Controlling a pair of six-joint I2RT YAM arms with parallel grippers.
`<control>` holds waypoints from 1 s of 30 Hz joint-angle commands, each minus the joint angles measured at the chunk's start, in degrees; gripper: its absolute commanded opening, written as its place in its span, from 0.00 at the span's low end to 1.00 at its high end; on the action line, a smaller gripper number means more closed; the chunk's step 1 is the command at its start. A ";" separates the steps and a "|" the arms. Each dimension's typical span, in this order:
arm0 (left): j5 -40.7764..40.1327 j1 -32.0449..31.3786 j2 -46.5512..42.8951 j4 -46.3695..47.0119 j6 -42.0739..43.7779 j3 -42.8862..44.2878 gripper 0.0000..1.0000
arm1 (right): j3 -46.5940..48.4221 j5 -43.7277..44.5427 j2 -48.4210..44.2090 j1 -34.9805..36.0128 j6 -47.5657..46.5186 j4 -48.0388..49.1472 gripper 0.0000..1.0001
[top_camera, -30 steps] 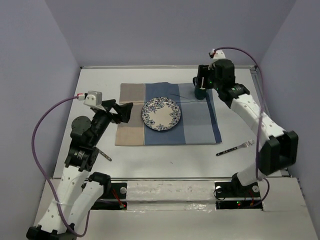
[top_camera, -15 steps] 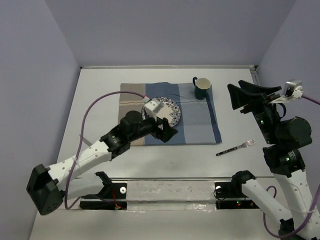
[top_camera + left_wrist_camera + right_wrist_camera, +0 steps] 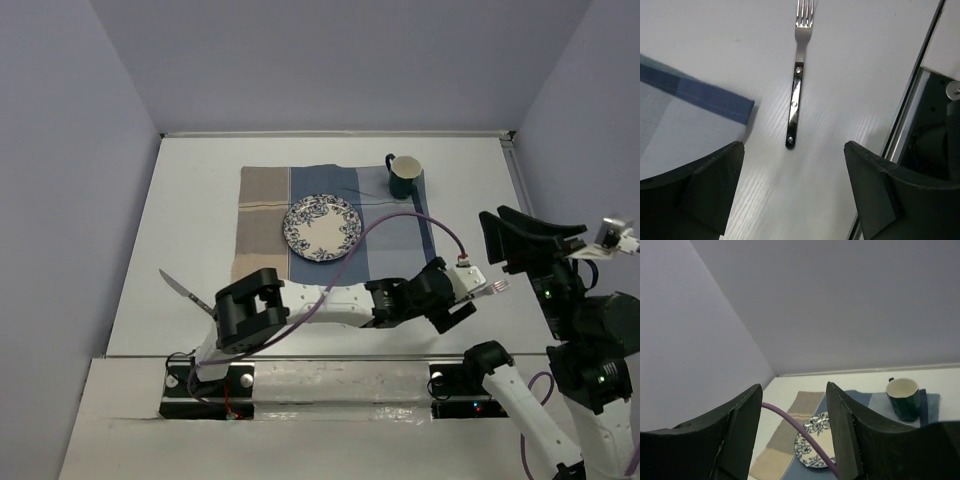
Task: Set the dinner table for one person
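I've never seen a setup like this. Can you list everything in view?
large white matte tabletop: one, white, under everything.
blue-and-tan striped cloth placemat: one, toward the tabletop's far side.
round patterned plate: one, blue and white, near the placemat's middle.
mug: one, dark green with a cream inside, on the placemat's far right corner.
metal fork: one, silver, on bare tabletop right of the placemat.
metal knife: one, grey, on bare tabletop left of the placemat.
left gripper: one, black, open above the fork.
right gripper: one, black, open, empty, up at the right.
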 commanded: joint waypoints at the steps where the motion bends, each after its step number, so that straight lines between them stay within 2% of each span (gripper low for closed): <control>1: -2.10 0.11 7.26 -1.42 7.35 9.53 0.92 | 3.77 4.63 -3.49 0.51 -1.65 -3.00 0.59; 6: -1.83 0.11 15.28 -4.23 11.31 18.76 0.87 | 3.61 7.88 -6.03 0.51 -1.74 -3.71 0.56; 11: -4.29 0.90 20.74 -5.56 11.49 23.60 0.87 | 2.29 6.31 -5.69 0.51 -2.45 -3.71 0.55; 24: -0.78 3.62 25.57 -4.50 11.83 24.40 0.85 | -0.62 3.76 -1.12 0.51 -2.62 -2.04 0.52; 30: 2.46 3.45 26.37 -4.24 12.98 23.35 0.69 | -1.15 3.93 0.45 0.51 -2.36 -0.37 0.51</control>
